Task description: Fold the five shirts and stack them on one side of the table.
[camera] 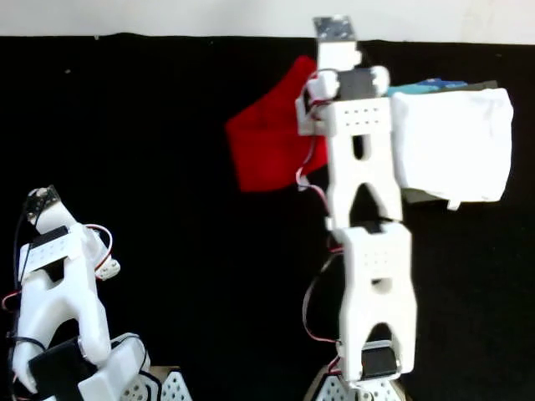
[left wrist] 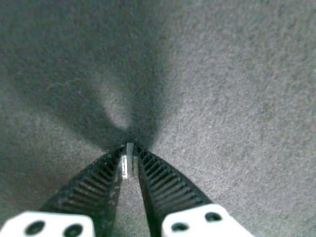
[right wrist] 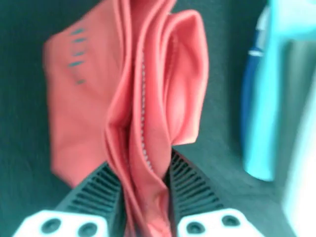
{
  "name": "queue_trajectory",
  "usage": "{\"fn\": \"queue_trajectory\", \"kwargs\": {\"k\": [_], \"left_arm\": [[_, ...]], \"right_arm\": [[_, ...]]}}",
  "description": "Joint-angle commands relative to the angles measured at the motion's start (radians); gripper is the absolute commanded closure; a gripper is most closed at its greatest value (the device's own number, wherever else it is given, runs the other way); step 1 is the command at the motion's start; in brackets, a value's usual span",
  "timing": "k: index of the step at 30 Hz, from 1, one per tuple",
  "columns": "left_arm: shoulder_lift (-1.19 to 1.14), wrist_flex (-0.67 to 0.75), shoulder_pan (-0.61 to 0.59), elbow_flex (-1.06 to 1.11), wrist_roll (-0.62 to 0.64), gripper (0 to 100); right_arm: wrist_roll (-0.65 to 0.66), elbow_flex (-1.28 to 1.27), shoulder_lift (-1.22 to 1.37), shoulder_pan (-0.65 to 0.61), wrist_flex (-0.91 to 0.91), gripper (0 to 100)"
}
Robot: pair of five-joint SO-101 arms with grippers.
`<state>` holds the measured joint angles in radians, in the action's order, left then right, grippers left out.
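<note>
A red shirt hangs from my right gripper above the far middle of the black table. My right gripper is at its right edge, shut on a gathered fold of the red shirt; the right gripper has the cloth pinched between both black fingers. A stack of folded shirts sits just to the right, with a white shirt on top and a teal shirt under it. The left arm is folded back at the near left, and my left gripper is shut on nothing, just above the table cloth.
The teal shirt's edge lies close beside the held red cloth. A dark green layer peeks from under the white shirt. Bare black cloth covers the left and middle of the table.
</note>
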<state>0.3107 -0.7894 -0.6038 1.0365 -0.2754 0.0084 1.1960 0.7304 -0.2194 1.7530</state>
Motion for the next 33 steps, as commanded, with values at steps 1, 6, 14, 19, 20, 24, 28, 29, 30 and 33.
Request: {"fn": "queue_trajectory", "kwargs": {"k": [1,6,14,19,20,24,28,29,30,33], "left_arm": [[0.002,0.021,-0.005,0.004,-0.002,99],[0.002,0.023,-0.005,0.004,-0.002,99],[0.002,0.023,-0.005,0.004,-0.002,99],[0.002,0.023,-0.005,0.004,-0.002,99],[0.002,0.023,-0.005,0.004,-0.002,99],[0.002,0.023,-0.005,0.004,-0.002,99],[0.002,0.023,-0.005,0.004,-0.002,99],[0.002,0.023,-0.005,0.004,-0.002,99],[0.002,0.023,-0.005,0.004,-0.002,99],[0.002,0.023,-0.005,0.004,-0.002,99]], "right_arm": [[0.075,-0.216,-0.292,0.058,0.010,99.3],[0.141,-0.288,-0.489,0.157,0.008,99.3],[0.224,-0.288,-0.561,0.340,0.007,99.3],[0.284,-0.295,-0.487,0.467,-0.113,99.3],[0.299,-0.295,-0.453,0.493,-0.147,99.3],[0.391,-0.288,-0.265,0.564,-0.268,99.3],[0.427,-0.286,-0.117,0.602,-0.418,99.3],[0.428,-0.286,-0.094,0.608,-0.446,99.3],[0.428,-0.286,-0.076,0.613,-0.466,99.3],[0.427,-0.254,-0.051,0.624,-0.490,99.3]]}}
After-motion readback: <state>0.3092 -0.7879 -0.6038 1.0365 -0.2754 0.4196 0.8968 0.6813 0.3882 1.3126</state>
